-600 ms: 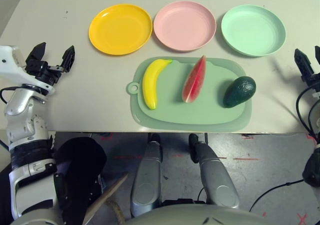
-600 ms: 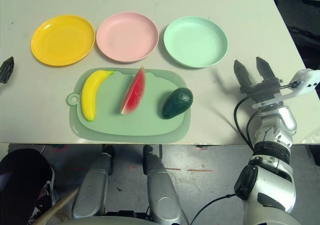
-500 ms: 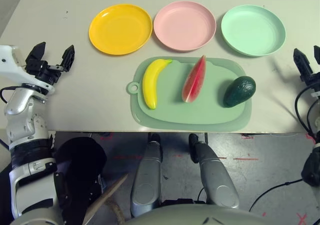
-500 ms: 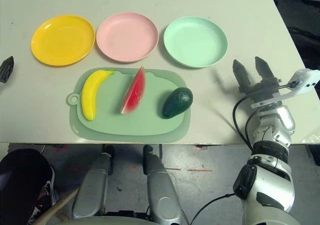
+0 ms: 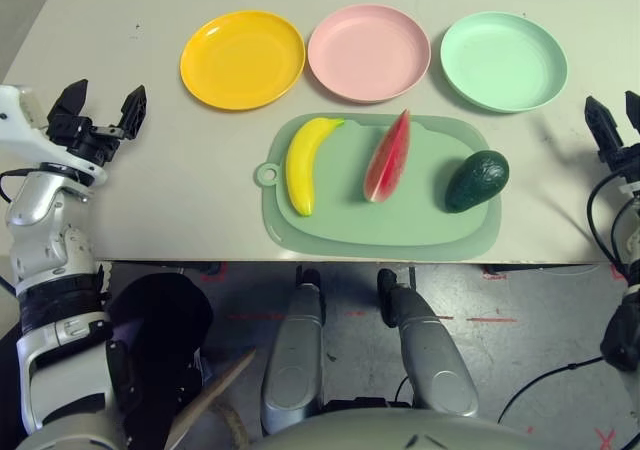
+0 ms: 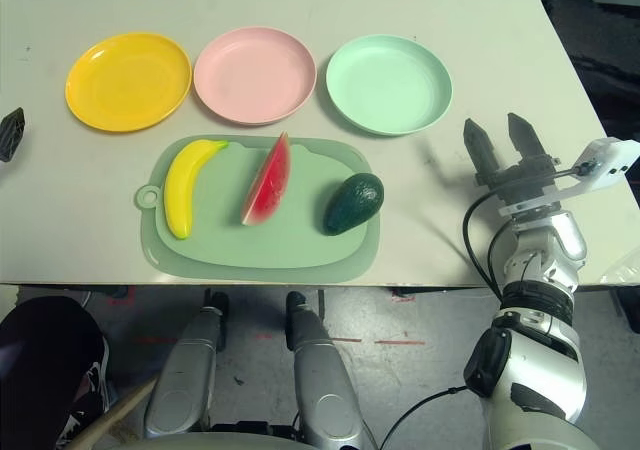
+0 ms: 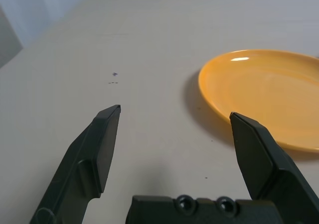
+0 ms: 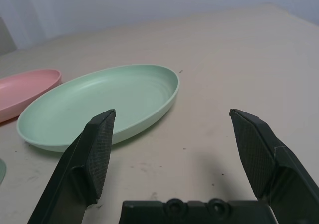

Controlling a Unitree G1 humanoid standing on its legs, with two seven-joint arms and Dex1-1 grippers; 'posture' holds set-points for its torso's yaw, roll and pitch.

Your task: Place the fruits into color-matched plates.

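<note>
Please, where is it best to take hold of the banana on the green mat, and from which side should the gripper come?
Probably at the middle of the banana, from above. It lies flat on the cutting mat, lengthwise away from the robot, so the fingers could close across its narrow width. The watermelon wedge lies apart from it, leaving room. The left gripper, open and nearer, seems suitable.

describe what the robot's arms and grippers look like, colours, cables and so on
Both arms are jointed silver-grey metal with black bands and black elbow sections, and thin black cables loop beside the wrists. Each wrist carries a white housing. The left gripper and right gripper each have two black, wedge-shaped fingers tapering to points; the inner pads are finely textured, above a black base with two small screws.
</note>
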